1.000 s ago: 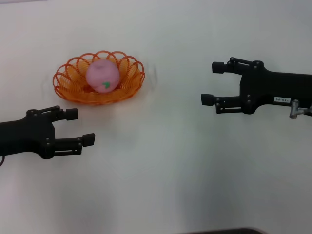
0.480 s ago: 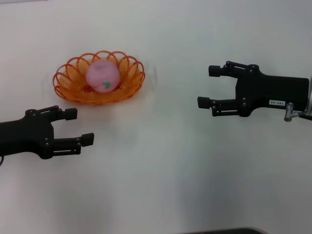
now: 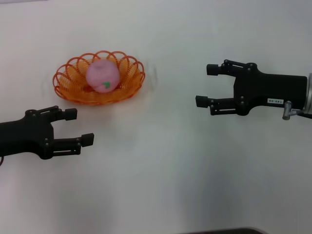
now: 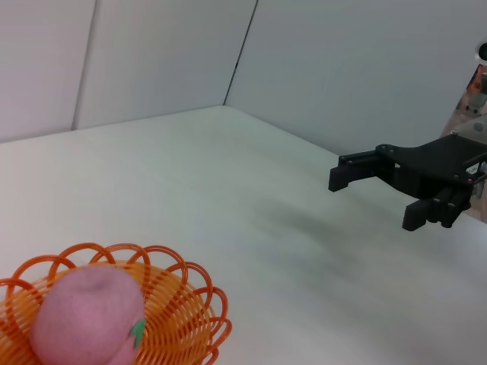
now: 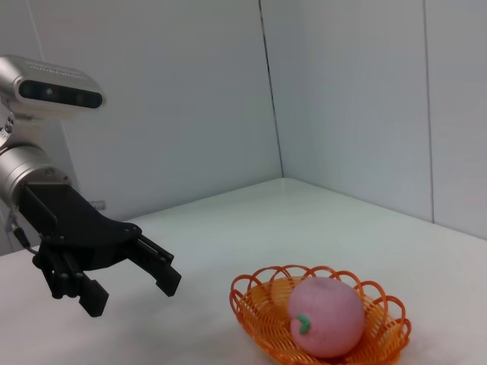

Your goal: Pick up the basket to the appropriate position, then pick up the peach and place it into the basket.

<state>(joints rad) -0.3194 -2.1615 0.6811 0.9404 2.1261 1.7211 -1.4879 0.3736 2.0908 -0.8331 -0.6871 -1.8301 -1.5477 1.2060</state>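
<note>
The orange wire basket (image 3: pixel 73 87) stands on the white table at the far left, and the pink peach (image 3: pixel 102 75) with its green leaf mark lies inside it. Both also show in the left wrist view, basket (image 4: pixel 183 304) and peach (image 4: pixel 87 315), and in the right wrist view, basket (image 5: pixel 262 312) and peach (image 5: pixel 326 317). My left gripper (image 3: pixel 79 126) is open and empty, nearer me than the basket and apart from it. My right gripper (image 3: pixel 207 86) is open and empty, well to the right of the basket.
The white table (image 3: pixel 156 185) stretches between and in front of both arms. Grey wall panels (image 4: pixel 342 68) rise behind the table. A dark edge (image 3: pixel 219 231) shows at the table's near side.
My right gripper has moved a little to the left, toward the basket, still open. The left arm, basket and peach have not moved.
</note>
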